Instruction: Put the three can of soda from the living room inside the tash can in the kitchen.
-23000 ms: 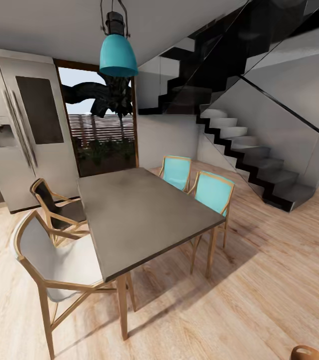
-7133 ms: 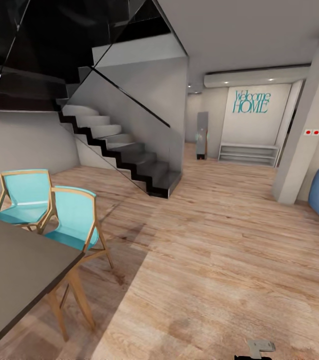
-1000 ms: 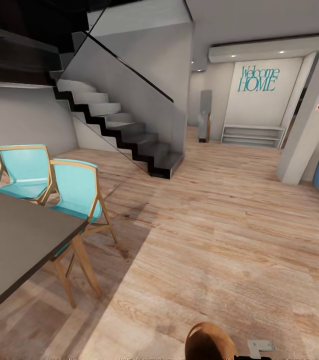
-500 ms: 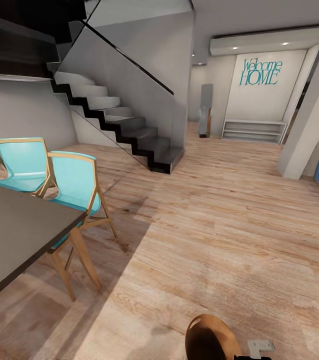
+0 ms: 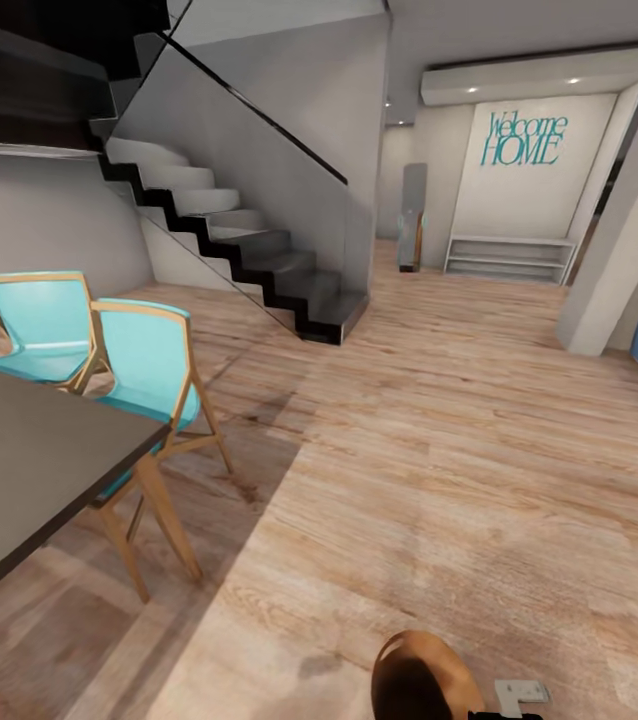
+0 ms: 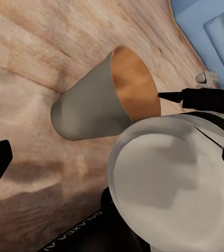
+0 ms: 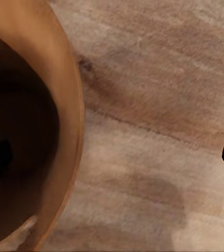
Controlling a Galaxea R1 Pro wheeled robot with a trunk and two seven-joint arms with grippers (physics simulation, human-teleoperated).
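Rolling on past the stairs, bin in tow
The view has crept forward; the trash can stays at the robot's base, right tool spread astride its rim, left tool spread empty; 0 cans collected.

Floor: light wood planks with brown grain. Chairs: turquoise seats in tan wooden frames. Worktop: dark grey. Stairs: grey treads edged black. Wall lettering: teal on white. Bin: pale grey outside, glossy copper-brown inside.
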